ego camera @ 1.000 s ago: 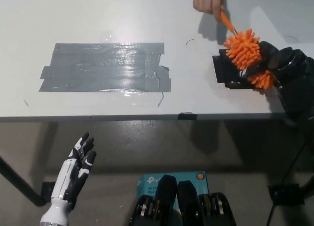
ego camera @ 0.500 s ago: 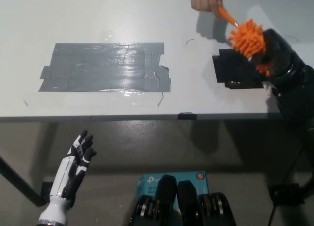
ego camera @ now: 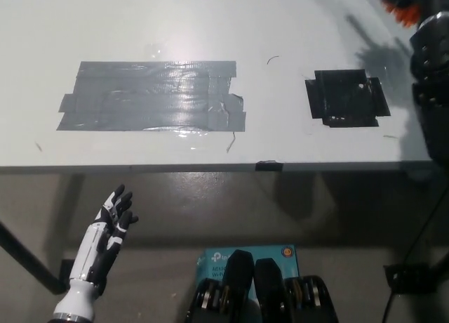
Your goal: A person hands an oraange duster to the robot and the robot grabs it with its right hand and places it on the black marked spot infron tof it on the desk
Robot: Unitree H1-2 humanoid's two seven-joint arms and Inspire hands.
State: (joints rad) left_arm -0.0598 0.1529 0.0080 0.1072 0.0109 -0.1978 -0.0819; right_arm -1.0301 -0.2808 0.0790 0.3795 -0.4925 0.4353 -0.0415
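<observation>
The black right arm (ego camera: 429, 70) has lifted up to the upper right corner since a moment ago, and the orange duster (ego camera: 401, 11) went with it. Only a bit of orange shows at the edge there. The right hand is out of the picture, so I cannot tell its grip. The person's hand is gone. The black marked spot (ego camera: 345, 98) on the bench (ego camera: 210, 28) is bare, nothing blocking it. A grey tape patch (ego camera: 151, 96) lies at the left. The white left hand (ego camera: 109, 232) rests open at lower left.
</observation>
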